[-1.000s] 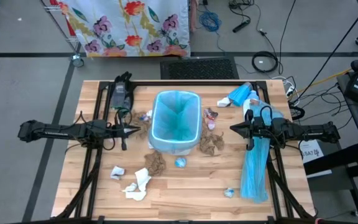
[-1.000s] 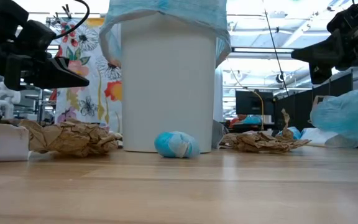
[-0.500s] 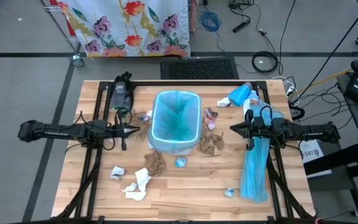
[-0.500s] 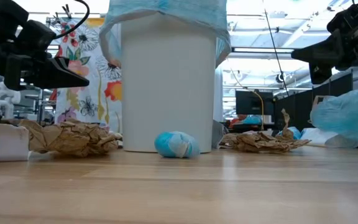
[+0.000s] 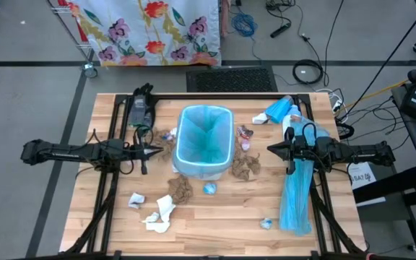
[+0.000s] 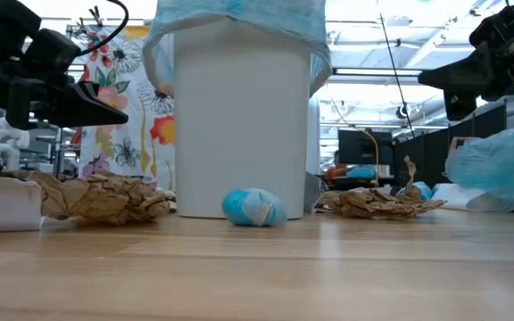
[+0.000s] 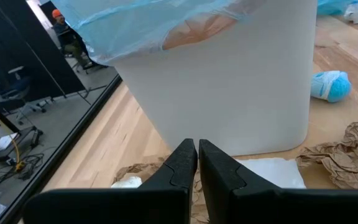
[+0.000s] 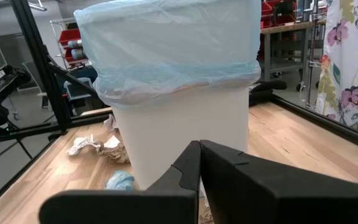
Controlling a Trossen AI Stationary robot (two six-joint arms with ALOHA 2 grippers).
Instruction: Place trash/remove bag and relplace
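White bin [image 5: 204, 144] lined with pale-blue bag [image 5: 205, 135], between 2 poised grippers: left gripper [image 5: 159, 151] nearly closed, empty, right gripper [image 5: 271, 149] fully closed, empty; trash wads [image 5: 248, 167] scattered below and beyond fingertips, awaiting collection.

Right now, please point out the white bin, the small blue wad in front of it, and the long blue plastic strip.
white bin [image 6: 239, 134], low view, on its front wall.
small blue wad [image 6: 252, 207], low view, on its middle.
long blue plastic strip [image 5: 295, 198], high view, on its middle part below the right arm.
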